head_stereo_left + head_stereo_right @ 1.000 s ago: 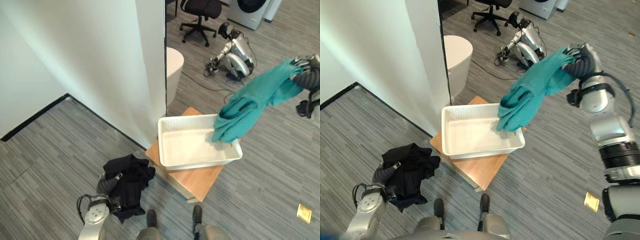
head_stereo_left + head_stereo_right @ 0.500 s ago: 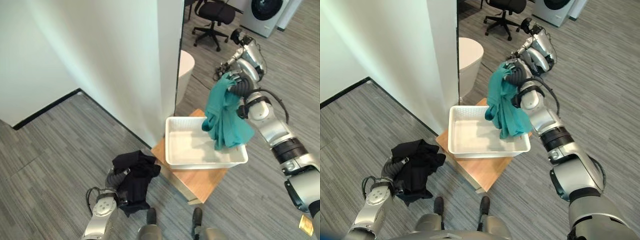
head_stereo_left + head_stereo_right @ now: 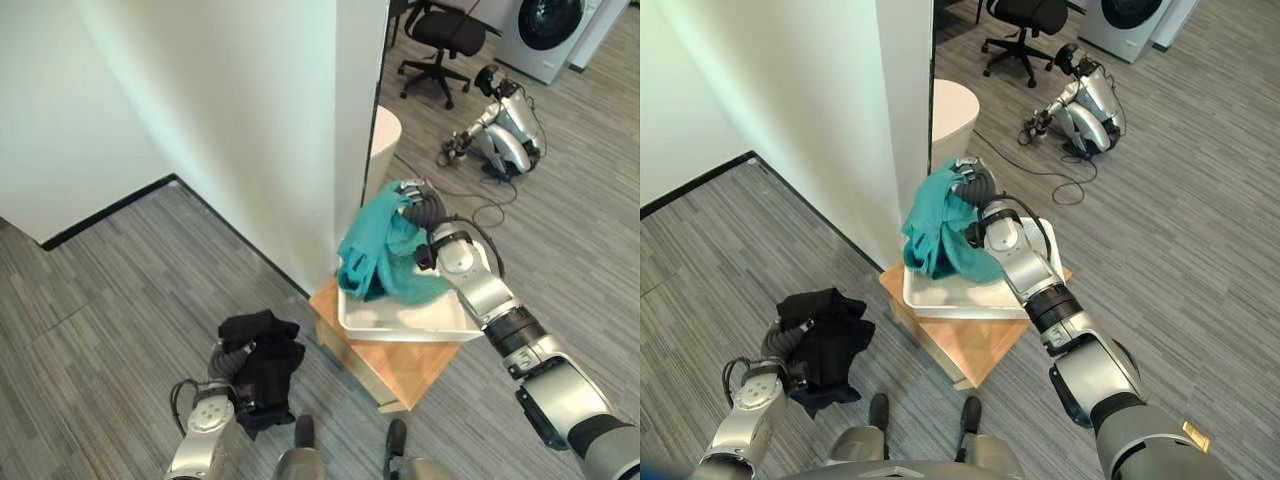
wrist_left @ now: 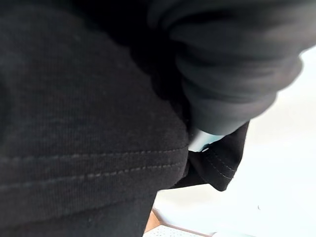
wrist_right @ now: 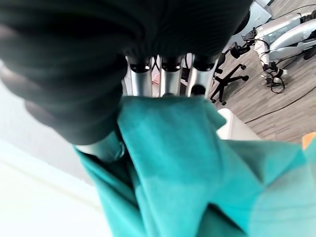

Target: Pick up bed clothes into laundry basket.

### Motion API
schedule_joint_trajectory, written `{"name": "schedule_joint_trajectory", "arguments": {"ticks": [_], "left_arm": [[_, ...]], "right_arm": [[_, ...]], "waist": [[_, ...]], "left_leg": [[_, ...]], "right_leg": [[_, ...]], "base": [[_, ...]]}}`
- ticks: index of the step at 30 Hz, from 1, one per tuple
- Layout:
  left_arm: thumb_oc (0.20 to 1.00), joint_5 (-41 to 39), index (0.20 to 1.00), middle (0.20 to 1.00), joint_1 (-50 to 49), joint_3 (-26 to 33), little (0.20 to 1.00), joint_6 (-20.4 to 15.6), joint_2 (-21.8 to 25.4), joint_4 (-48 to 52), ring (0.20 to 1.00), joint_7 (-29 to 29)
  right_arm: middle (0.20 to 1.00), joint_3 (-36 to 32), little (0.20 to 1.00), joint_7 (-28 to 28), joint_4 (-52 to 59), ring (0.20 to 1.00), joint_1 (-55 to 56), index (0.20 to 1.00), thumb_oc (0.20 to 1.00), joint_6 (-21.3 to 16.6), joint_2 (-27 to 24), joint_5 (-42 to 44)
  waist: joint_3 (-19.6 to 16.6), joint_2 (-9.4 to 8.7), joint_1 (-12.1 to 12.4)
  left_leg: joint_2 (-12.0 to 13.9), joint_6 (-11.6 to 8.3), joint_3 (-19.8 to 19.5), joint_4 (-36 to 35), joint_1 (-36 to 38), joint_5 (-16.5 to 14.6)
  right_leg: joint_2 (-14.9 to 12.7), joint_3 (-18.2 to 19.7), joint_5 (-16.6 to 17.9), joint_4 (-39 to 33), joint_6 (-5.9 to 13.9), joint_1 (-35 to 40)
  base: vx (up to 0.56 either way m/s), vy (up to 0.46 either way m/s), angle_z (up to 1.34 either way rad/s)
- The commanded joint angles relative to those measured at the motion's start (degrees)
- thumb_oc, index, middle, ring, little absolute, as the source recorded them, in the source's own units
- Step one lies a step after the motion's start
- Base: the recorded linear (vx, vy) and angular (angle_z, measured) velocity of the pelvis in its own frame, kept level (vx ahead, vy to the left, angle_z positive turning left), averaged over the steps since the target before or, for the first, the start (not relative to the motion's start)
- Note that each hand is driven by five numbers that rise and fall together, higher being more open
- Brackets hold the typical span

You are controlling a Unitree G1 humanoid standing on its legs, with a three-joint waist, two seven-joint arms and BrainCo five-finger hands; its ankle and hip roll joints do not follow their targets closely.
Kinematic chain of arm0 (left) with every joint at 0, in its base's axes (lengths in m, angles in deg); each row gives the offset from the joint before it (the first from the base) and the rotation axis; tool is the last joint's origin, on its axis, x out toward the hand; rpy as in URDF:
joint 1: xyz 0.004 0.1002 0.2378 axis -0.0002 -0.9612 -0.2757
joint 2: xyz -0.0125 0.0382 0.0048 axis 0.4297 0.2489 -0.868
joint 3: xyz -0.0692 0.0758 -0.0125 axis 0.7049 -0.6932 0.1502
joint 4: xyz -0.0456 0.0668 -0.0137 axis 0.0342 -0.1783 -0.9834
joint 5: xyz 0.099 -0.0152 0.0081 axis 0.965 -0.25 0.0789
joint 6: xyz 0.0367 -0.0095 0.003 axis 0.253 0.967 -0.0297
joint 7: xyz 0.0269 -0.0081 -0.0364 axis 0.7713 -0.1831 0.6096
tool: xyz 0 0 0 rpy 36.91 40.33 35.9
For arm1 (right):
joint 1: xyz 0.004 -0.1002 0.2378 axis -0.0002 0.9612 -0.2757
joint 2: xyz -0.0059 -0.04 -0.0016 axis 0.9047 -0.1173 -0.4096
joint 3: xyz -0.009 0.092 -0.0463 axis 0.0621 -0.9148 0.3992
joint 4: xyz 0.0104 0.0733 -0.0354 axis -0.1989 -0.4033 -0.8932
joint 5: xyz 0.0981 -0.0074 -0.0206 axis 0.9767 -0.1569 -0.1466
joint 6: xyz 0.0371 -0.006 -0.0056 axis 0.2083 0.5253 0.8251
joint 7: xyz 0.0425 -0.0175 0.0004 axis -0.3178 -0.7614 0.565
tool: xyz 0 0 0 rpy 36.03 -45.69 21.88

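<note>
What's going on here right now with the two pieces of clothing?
The robot's right hand has its fingers curled round a teal cloth and holds it over the white laundry basket. The cloth's lower end hangs down into the basket, which sits on a low wooden stand beside a white wall. The left hand is held up above the floor with a black garment bunched over it, away from the basket.

Teal cloth (image 3: 385, 255) bunched, pinched in right hand (image 3: 418, 203), hanging over left end of white basket (image 3: 410, 322), lower folds inside. Basket on wooden bench (image 3: 385, 365). Black cloth (image 3: 262, 365) crumpled, draped over left hand, above floor.
</note>
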Motion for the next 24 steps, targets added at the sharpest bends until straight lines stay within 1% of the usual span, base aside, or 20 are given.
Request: {"name": "schedule_joint_trajectory", "arguments": {"ticks": [1,2,6,9,10,11,15,18,21,22,23,24], "left_arm": [[0.200,0.79,0.200,0.200,2.32,-0.74,0.200,-2.04,1.44,0.76,0.200,0.75],[0.200,0.81,0.200,0.200,2.26,-0.78,0.200,-2.03,1.43,0.80,0.200,0.74],[0.200,1.98,0.200,0.200,1.69,-0.18,0.200,-1.90,1.68,1.58,0.200,0.65],[0.200,1.80,0.200,0.200,2.32,-0.25,0.200,-2.41,2.15,1.26,0.200,0.81],[0.200,1.56,0.200,0.200,2.63,-0.40,0.200,-2.66,2.30,1.07,0.200,0.95],[0.200,1.45,0.200,0.200,2.91,-0.50,0.200,-2.78,2.26,0.97,0.200,1.01],[0.200,0.89,0.200,0.200,4.15,-1.16,0.200,-3.94,2.63,0.80,0.200,0.48],[0.200,0.24,0.200,0.200,4.40,-1.28,0.200,-4.72,2.88,1.19,0.200,0.35],[0.200,-0.31,0.200,0.200,4.74,-1.15,0.200,-5.31,3.09,1.10,0.200,0.54],[0.200,-0.11,0.200,0.200,4.90,-0.77,0.200,-5.77,3.54,1.43,0.200,0.79],[0.200,-0.11,0.200,0.200,4.95,-0.42,0.200,-5.95,3.65,1.72,0.200,0.79],[0.200,-0.31,0.200,0.200,5.03,-0.04,0.200,-6.18,4.03,2.26,0.200,0.63]], "right_arm": [[0.200,-2.97,0.200,-1.73,2.48,0.200,1.55,0.200,0.200,-1.35,-3.20,-3.38],[0.200,-3.01,0.200,-1.71,2.56,0.200,1.67,0.200,0.200,-1.32,-3.23,-3.43],[0.200,-5.40,0.200,-2.32,-0.43,0.200,7.86,0.200,0.200,-0.41,-6.12,-6.45],[0.200,-7.39,0.200,-3.57,-5.92,0.200,8.40,0.200,0.200,0.30,-6.96,-6.22],[0.523,-8.19,0.523,-4.27,-9.26,0.523,7.86,0.523,0.523,0.32,-6.79,-4.84],[1.000,-8.72,1.000,-4.46,-11.64,1.000,7.35,1.000,1.000,0.39,-6.40,-3.82],[1.000,-6.48,1.000,-3.09,-20.89,1.000,1.86,1.000,1.000,0.00,-7.20,-3.66],[1.000,-4.07,1.000,-1.83,-22.64,1.000,-1.67,1.000,1.000,-0.27,-8.41,-4.39],[1.000,-0.87,1.000,-0.91,-21.59,1.000,-5.23,1.000,1.000,-0.71,-10.76,-7.13],[1.000,1.52,1.000,-0.43,-19.50,1.000,-7.86,1.000,1.000,-0.93,-12.84,-9.72],[1.000,2.27,1.000,-0.08,-18.06,1.000,-8.43,1.000,1.000,-0.95,-13.85,-10.86],[1.000,3.22,1.000,0.58,-15.81,1.000,-9.42,1.000,1.000,-0.98,-15.94,-12.21]], "waist": [[-1.37,-1.31,0.00],[-1.41,-1.29,0.03],[-0.75,-0.85,-0.74],[0.81,0.16,-0.99],[1.42,0.66,-0.99],[1.93,1.28,-0.97],[2.50,3.24,-0.36],[2.15,3.92,-0.33],[1.51,3.81,-0.39],[0.92,3.21,-0.50],[0.71,2.91,-0.67],[0.35,2.41,-0.89]], "left_leg": [[2.20,-1.48,3.18,0.58,4.09,-4.63],[2.20,-1.47,3.17,0.58,4.11,-4.64],[2.09,-1.46,3.17,0.58,3.93,-4.58],[1.90,-1.49,3.06,0.58,2.55,-4.02],[1.78,-1.48,3.05,0.58,1.93,-3.77],[1.70,-1.51,3.01,0.58,1.36,-3.56],[1.83,-1.86,3.21,0.58,0.14,-2.77],[2.03,-2.12,3.29,0.58,0.03,-2.36],[2.23,-2.36,3.30,0.58,0.30,-2.24],[2.40,-2.44,3.33,0.58,0.66,-2.36],[2.49,-2.50,3.44,0.58,0.89,-2.43],[2.54,-2.54,3.50,0.58,1.15,-2.49]], "right_leg": [[-3.04,0.27,-8.57,0.93,0.30,4.18],[-3.05,0.26,-8.58,0.93,0.30,4.20],[-3.24,0.32,-8.34,1.03,0.58,3.73],[-3.54,0.62,-7.85,1.16,0.79,2.02],[-3.64,0.71,-7.62,1.16,0.84,1.39],[-3.76,0.86,-7.48,1.11,0.89,0.81],[-3.76,1.08,-7.31,0.87,0.94,-0.20],[-3.61,1.21,-7.60,0.87,0.92,-0.28],[-3.39,1.03,-7.98,0.87,0.82,0.26],[-3.30,0.95,-8.14,0.87,0.78,0.84],[-3.26,0.86,-8.20,0.87,0.77,1.14],[-3.18,0.88,-8.23,0.87,0.77,1.45]], "base": [[0.00,0.000,0.00],[0.00,0.000,0.00],[-0.01,-0.003,0.00],[-0.10,0.001,-0.03],[-0.12,0.009,-0.02],[-0.13,0.025,-0.04],[-0.07,0.005,-0.04],[0.00,0.000,0.00],[0.01,-0.025,0.01],[0.02,-0.045,0.04],[0.03,-0.054,0.04],[0.02,-0.028,0.03]]}}
